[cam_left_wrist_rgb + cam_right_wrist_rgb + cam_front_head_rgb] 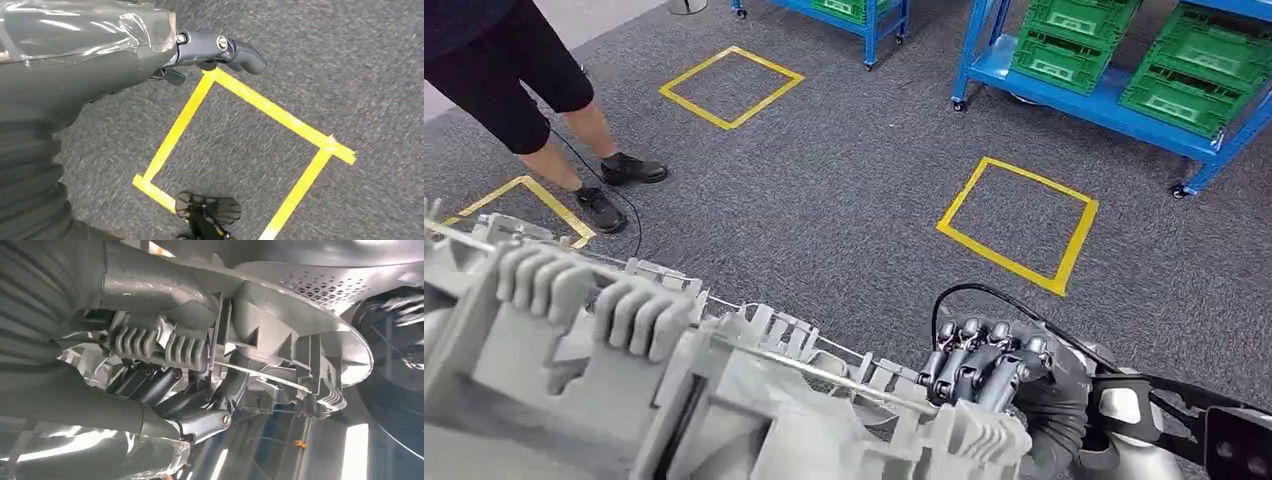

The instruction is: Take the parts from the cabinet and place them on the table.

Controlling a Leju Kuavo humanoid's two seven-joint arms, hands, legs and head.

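Observation:
A large grey plastic part (624, 380) with ribs, clips and a thin metal rod spans the lower left of the head view, carried above the floor. My right hand (989, 370) grips its right end, dark fingers curled over the top edge. From the right wrist, the same part (280, 325) looms close, its plain curved shell up front and my fingers (190, 405) wrapped under its ribbed section. My left hand (150, 50) hangs over the carpet with the thumb stretched out and nothing in it.
A person (524, 80) in dark shorts and black shoes stands at the far left. Blue wheeled racks (1064, 95) hold green crates (1184, 70) at the back right. Yellow tape squares (1014, 225) (729, 85) mark the grey carpet, with another yellow tape square (240, 145) below my left hand.

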